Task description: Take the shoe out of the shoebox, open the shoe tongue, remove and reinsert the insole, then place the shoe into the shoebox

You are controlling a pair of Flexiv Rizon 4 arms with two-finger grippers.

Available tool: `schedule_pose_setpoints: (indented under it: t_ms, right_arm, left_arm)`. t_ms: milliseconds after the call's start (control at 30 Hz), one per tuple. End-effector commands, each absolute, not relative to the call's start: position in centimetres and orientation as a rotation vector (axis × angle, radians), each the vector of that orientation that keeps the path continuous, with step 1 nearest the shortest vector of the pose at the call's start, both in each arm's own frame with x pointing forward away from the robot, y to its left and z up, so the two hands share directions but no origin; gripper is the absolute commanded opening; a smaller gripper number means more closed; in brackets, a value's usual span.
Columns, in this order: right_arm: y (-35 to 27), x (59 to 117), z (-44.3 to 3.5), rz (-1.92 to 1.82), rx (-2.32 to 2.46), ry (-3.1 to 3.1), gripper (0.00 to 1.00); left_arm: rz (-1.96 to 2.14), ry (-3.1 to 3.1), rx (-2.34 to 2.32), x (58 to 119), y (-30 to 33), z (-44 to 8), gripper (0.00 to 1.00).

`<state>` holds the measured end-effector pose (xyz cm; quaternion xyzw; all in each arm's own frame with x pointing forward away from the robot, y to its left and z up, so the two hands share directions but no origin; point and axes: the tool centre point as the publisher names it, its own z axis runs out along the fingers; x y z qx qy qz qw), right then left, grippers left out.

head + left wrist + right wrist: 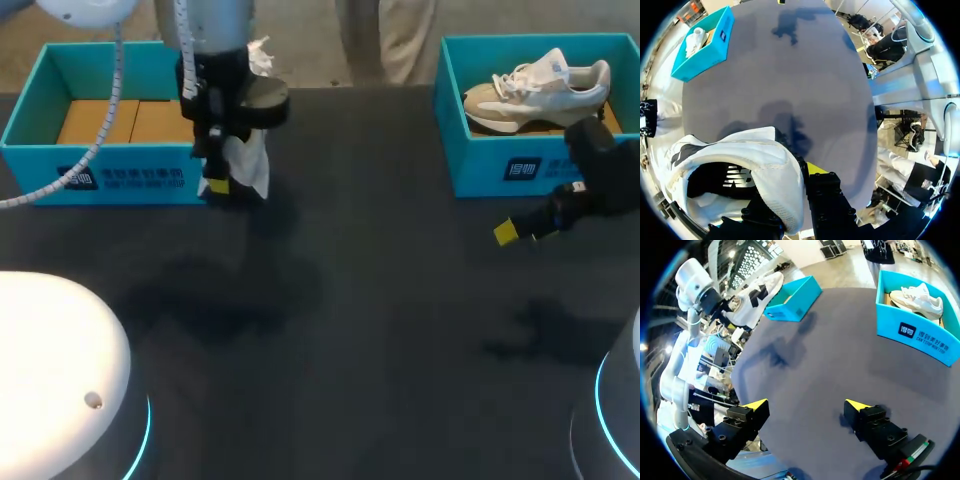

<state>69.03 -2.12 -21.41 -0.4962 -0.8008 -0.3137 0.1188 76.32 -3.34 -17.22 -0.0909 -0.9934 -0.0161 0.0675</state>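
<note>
1. Left pincer (216,183) first: it is clenched on the white shoe (250,165), which hangs in the air above the desk (380,300), just in front of the left shoebox (100,178).
2. In the left wrist view the shoe's padded collar fills the space at the fingers. One yellow tip (815,167) shows pressed against the outside of the collar; the other finger is hidden by the shoe.
3. The shoe hangs roughly upright in the head view, clear of the desk. It has a white fabric upper, a dark lining inside the opening and a dark logo on its side.
4. The left shoebox is teal and open-topped, with brown cardboard showing inside it.
5. Over to the right pincer (806,405): fully released, its two yellow tips stand wide apart with only bare desk between them. It grips nothing and touches nothing.
6. In the head view that pincer hovers well above the desk, just in front of the right shoebox (500,165), near its front wall.
7. Inside the right shoebox lies the other shoe (535,88), white and beige with white laces, resting on its sole.
8. The two shoeboxes sit well apart at the far side of the desk, one toward each end.
</note>
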Motion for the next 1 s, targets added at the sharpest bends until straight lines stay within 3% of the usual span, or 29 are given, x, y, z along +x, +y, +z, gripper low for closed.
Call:
schedule_pose_setpoints:
  t_ms: [33,1000]
  right_arm:
    - [-2.1,69.0,-21.5,-0.914,-1.454,-2.342,1.00]
    - [-2.1,69.0,-21.5,-0.914,-1.454,-2.342,1.00]
  left_arm:
    - [0.009,-2.998,-0.283,77.2,-0.6,-17.0,0.00]
    - [-0.192,-2.933,-0.452,84.0,14.8,-17.2,0.00]
